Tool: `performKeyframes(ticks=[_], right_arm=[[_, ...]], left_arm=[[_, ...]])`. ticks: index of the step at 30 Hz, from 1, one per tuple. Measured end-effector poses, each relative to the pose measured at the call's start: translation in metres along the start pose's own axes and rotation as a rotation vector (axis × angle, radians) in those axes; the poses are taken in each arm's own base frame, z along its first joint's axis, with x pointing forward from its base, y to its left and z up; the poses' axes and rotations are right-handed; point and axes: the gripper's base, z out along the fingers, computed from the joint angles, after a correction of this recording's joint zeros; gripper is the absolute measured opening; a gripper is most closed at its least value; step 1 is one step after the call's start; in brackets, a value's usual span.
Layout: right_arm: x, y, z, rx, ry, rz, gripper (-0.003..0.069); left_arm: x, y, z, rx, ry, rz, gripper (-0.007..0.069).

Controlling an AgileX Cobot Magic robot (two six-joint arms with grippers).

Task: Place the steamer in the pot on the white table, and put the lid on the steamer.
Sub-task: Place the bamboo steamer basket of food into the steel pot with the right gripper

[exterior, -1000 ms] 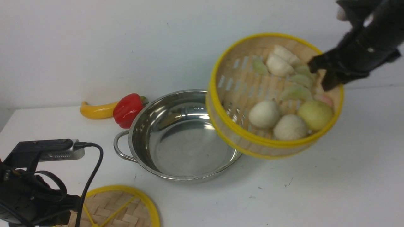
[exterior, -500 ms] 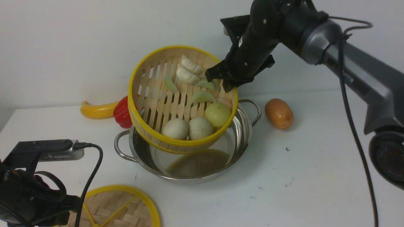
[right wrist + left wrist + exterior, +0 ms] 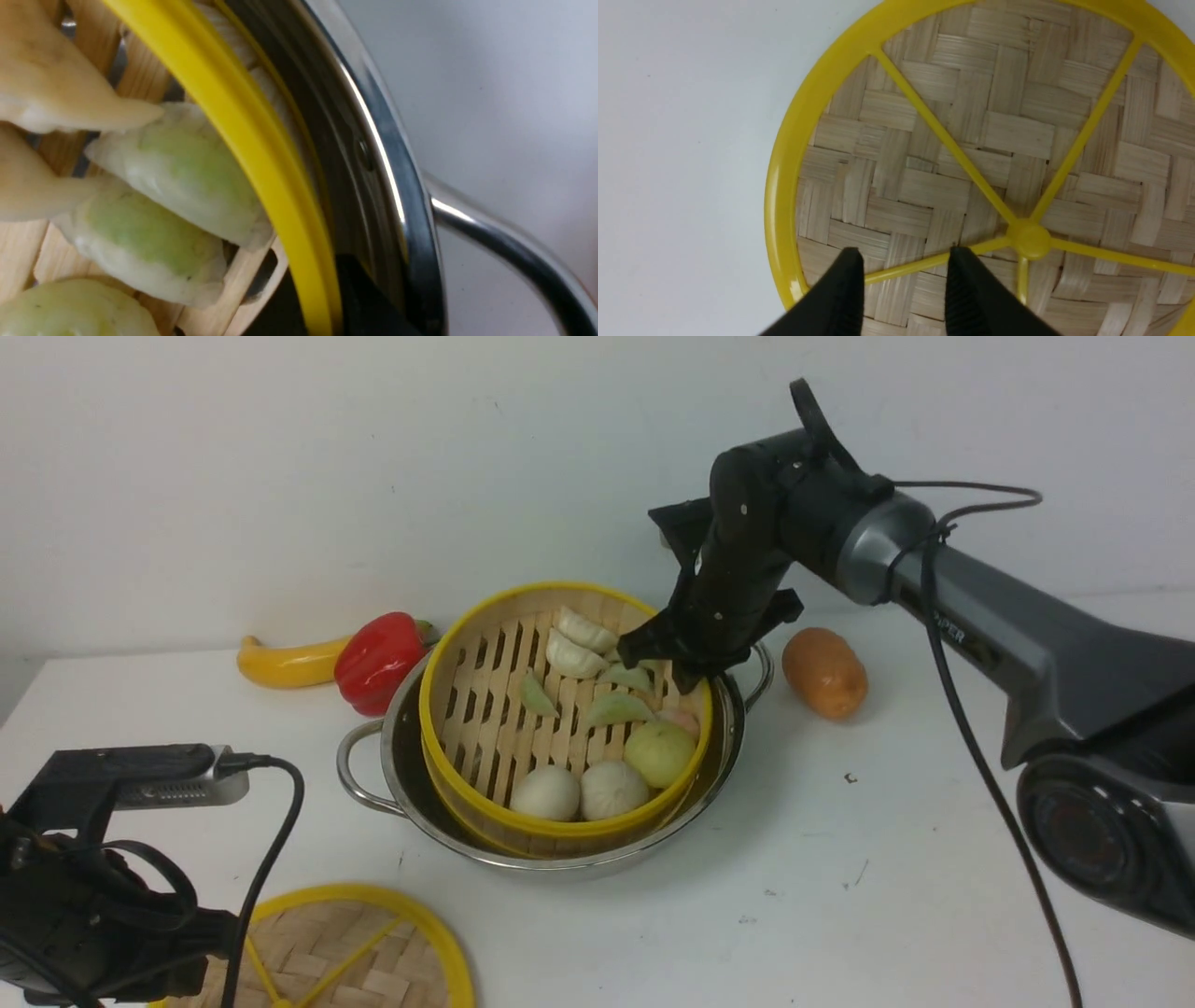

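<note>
Jaws clamped on the far rim, the right gripper (image 3: 674, 665) holds the steamer (image 3: 495, 709) inside the pot (image 3: 560, 861) on the white table (image 3: 934, 821). The left gripper (image 3: 906, 254), jaws apart, hovers directly over the lid (image 3: 373, 952), the nearer arm.

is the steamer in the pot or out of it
In: the steamer sits inside the pot, steel rim showing around its sides, with the right tool clamped on its far wall.

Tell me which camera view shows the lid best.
The left wrist view: the lid fills most of it, weave, yellow spokes and centre knob clear. The front view shows only part, cut off at the bottom edge. The right wrist view shows none.
</note>
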Motion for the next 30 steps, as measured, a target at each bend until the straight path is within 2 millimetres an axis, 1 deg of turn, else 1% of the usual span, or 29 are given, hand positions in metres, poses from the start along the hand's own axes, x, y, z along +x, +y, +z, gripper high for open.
performKeyframes(ticks=[3,6,7,8,10,13,14,15,16,17,19,20,22,23,24,26,27,28,29,30], right_arm=[[0.0,0.0,0.0,-0.003,0.0,0.003,0.0069],[-0.001,0.002,0.0,-0.019,-0.011,0.026,0.0144],[-0.001,0.002,0.0,-0.021,-0.011,0.027,0.0144],[-0.001,0.002,0.0,-0.026,-0.014,0.031,0.0204],[-0.002,0.003,0.0,-0.028,-0.014,0.031,0.0262],[-0.002,0.003,-0.001,-0.033,-0.017,0.033,0.0372],[-0.002,0.003,-0.004,-0.036,-0.021,0.034,0.0401],[-0.002,0.004,-0.004,-0.036,-0.021,0.033,0.0401],[-0.004,0.004,-0.008,-0.035,-0.03,0.031,0.0442],[-0.005,0.005,-0.013,-0.035,-0.039,0.03,0.0459],[-0.011,0.004,-0.039,-0.034,-0.086,0.026,0.0498],[-0.012,0.002,-0.047,-0.034,-0.102,0.027,0.0507],[-0.018,-0.004,-0.077,-0.034,-0.158,0.034,0.0519],[-0.019,-0.005,-0.088,-0.036,-0.179,0.037,0.0521],[-0.022,-0.013,-0.114,-0.036,-0.228,0.051,0.0525],[-0.024,-0.024,-0.155,-0.03,-0.305,0.067,0.0526],[-0.024,-0.025,-0.159,-0.029,-0.313,0.069,0.0526],[-0.022,-0.033,-0.195,-0.027,-0.383,0.08,0.0528],[-0.021,-0.038,-0.207,-0.027,-0.406,0.089,0.0528],[-0.018,-0.044,-0.229,-0.029,-0.448,0.097,0.0529]], left_arm=[[0.0,0.0,0.0,0.0,-0.001,0.0,0.0241],[0.0,0.0,0.0,0.0,-0.002,-0.001,0.0241],[0.0,0.0,0.0,0.0,-0.002,-0.001,0.0241],[0.0,0.0,0.0,0.0,-0.002,-0.001,0.0241],[0.0,0.0,0.0,0.0,-0.002,-0.001,0.0241],[0.0,0.0,0.0,0.0,-0.002,-0.001,0.0241],[0.0,0.0,0.0,0.001,-0.002,-0.002,0.0241],[0.0,0.0,0.0,0.003,-0.003,-0.004,0.0241],[0.0,-0.001,0.0,0.014,-0.004,-0.015,0.0241],[0.0,-0.002,0.0,0.022,-0.005,-0.022,0.0241],[-0.001,-0.005,0.0,0.051,-0.01,-0.038,0.0241],[-0.001,-0.006,0.0,0.063,-0.012,-0.038,0.0241],[-0.002,-0.008,0.0,0.087,-0.016,-0.032,0.0241],[-0.002,-0.008,0.001,0.092,-0.016,-0.03,0.0241],[-0.003,-0.01,0.003,0.113,-0.009,-0.02,0.0241],[-0.004,-0.012,0.008,0.138,0.003,-0.014,0.0241],[-0.004,-0.012,0.009,0.14,0.005,-0.014,0.0241],[-0.005,-0.013,0.014,0.158,0.023,-0.011,0.0241],[-0.005,-0.013,0.017,0.163,0.035,-0.007,0.0241],[-0.005,-0.013,0.022,0.17,0.05,-0.006,0.0241]])
